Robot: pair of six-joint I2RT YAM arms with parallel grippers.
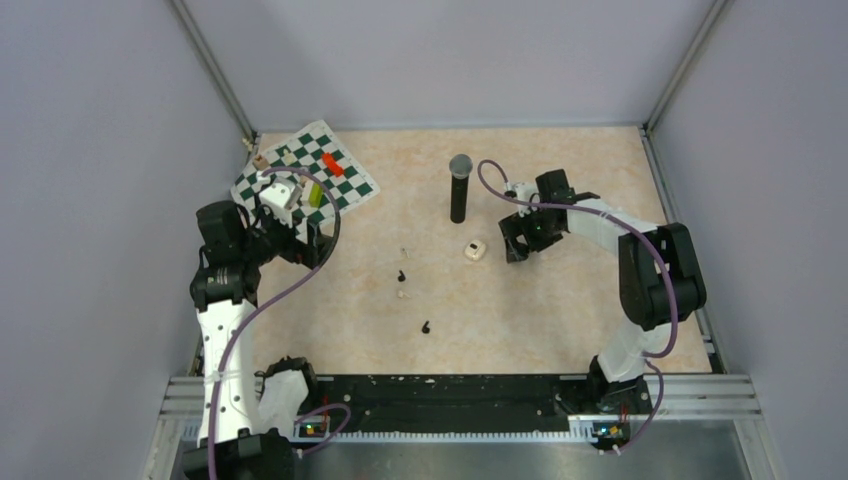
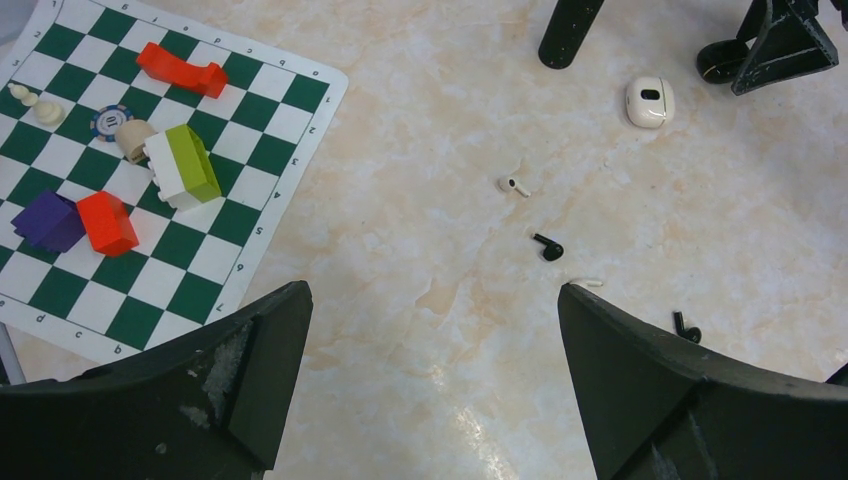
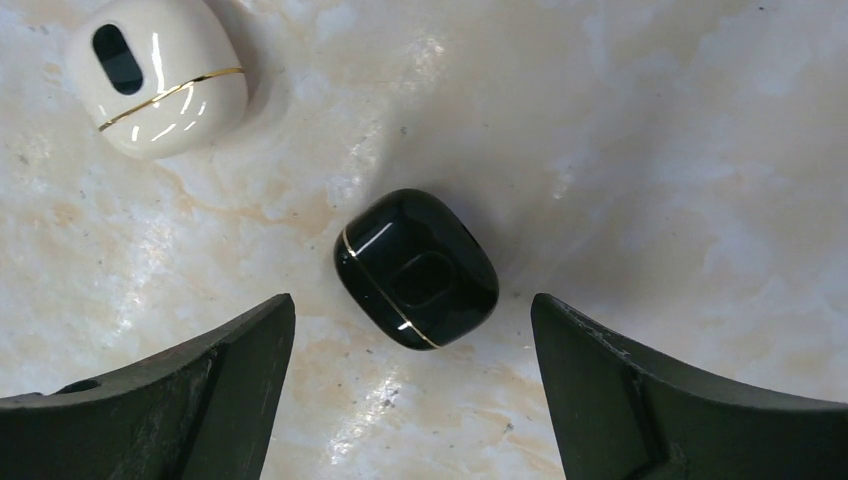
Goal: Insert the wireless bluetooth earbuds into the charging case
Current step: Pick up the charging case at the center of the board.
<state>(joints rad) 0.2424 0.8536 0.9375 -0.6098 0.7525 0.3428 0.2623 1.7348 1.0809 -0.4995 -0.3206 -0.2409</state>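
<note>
Four tiny earbuds lie mid-table in a loose line: a whitish one [image 2: 514,186], a black one [image 2: 548,247], a whitish one [image 2: 590,283] and a black one [image 2: 685,328]. In the top view the black ones [image 1: 401,274] [image 1: 426,327] show best. A closed white case [image 1: 475,250] [image 3: 157,78] lies beside a closed black case [image 3: 416,268]. My right gripper [image 3: 412,300] is open and empty, low over the black case, which lies just beyond its fingertips. My left gripper [image 2: 433,288] is open and empty above bare table, left of the earbuds.
A tall black microphone [image 1: 459,188] stands upright behind the cases. A green-and-white chessboard [image 1: 345,180] at the back left carries blocks and small pieces, including a red block [image 2: 181,68] and a green-and-white block [image 2: 183,165]. Grey walls close in the table.
</note>
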